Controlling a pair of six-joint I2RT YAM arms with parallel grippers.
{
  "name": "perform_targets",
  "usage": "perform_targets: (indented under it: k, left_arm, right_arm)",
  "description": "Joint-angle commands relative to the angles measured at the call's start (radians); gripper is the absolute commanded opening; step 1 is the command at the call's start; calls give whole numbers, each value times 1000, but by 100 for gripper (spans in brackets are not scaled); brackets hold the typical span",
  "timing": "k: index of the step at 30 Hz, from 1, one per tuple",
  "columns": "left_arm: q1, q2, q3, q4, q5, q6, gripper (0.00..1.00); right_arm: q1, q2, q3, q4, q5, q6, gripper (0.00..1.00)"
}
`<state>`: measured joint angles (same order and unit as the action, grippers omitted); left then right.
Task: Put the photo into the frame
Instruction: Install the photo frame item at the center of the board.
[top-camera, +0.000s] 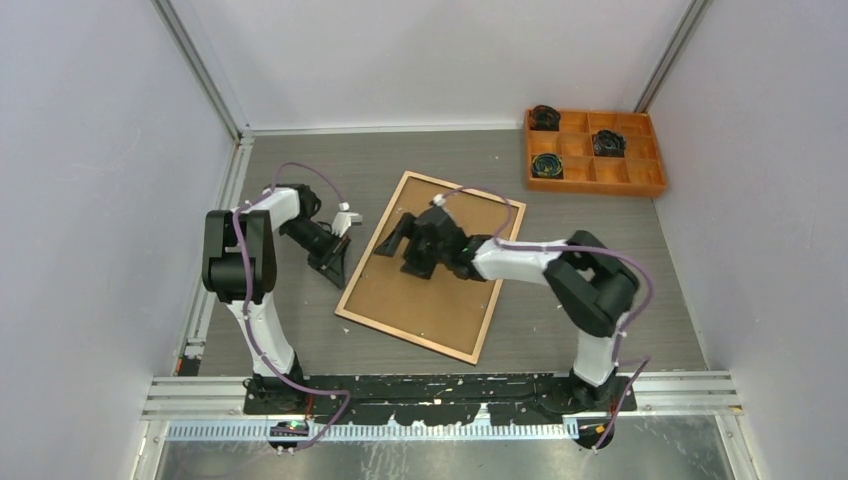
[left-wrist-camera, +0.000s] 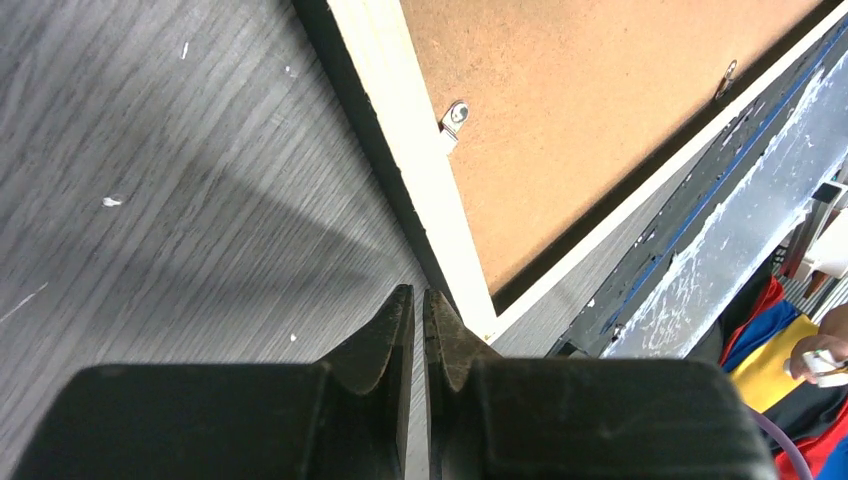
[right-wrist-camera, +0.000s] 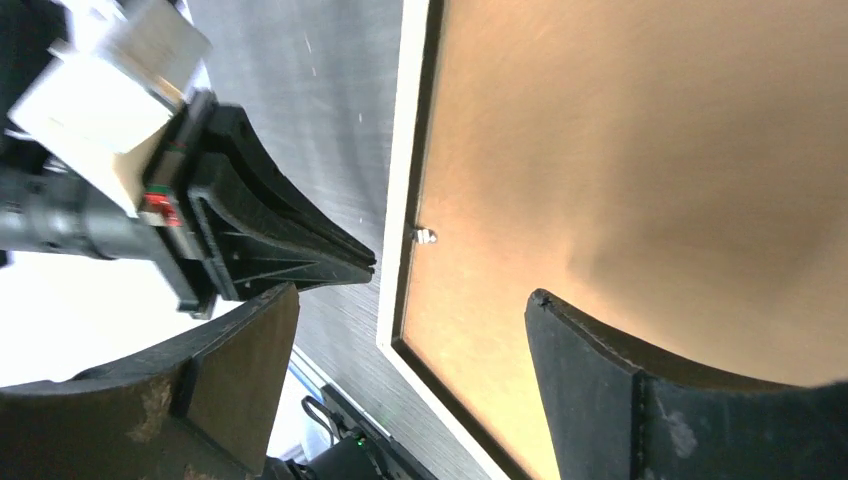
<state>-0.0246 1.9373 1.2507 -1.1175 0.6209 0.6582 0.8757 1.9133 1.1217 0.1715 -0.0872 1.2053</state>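
The black, tapered left fingers (left-wrist-camera: 395, 330) are pressing together on nothing, just beside the pale wooden rim of the frame (top-camera: 405, 337). The right fingers (right-wrist-camera: 590, 370) are standing wide apart, empty, over its matte brown hardboard backing (top-camera: 430, 300). The frame is lying face down on the grey woodgrain surface (top-camera: 600, 200).

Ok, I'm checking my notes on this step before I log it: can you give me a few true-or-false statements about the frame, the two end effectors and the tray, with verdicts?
1. The frame lies back side up, with its brown backing panel showing. True.
2. The left end effector is wide open. False: its jaws are shut, next to the frame's edge.
3. The right end effector is open over the backing panel. True.
4. The orange tray sits on top of the frame. False: it stands apart from the frame, at the far right.
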Motion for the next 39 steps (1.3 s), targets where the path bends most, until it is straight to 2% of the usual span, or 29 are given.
perform_targets:
  k: [1,4,7,11,14,18,22,28,39]
  left_arm:
    - [2,-21,36,-29,0,18,10]
    - [2,-18,38,-20,-3,16,10]
    - [2,1,91,-21,-1,-5,11]
    - [0,65,246,-33,36,-79,19]
    - [-17,133,364,-39,77,-134,30]
    - [-61,233,462,-30,78,-181,32]
    - [-70,299,504,-25,92,-199,31]
    - [-71,320,493,-26,103,-166,23]
    - [-71,310,445,-16,101,-134,17]
  right_arm:
    - [-114,-235,-125,-60,49,-46,91]
    - [-193,-287,-180,-70,64,-60,92]
    - [-228,-267,-157,-84,64,-86,92]
    - [-248,-151,-48,-79,38,-110,88]
    - [-251,-39,58,-83,18,-112,84]
    - [-254,99,185,-83,4,-95,79]
    - [-261,186,259,-67,-4,-75,75]
    - [-274,279,358,-73,-22,-63,67]
    - [-280,390,483,-90,-38,-51,65]
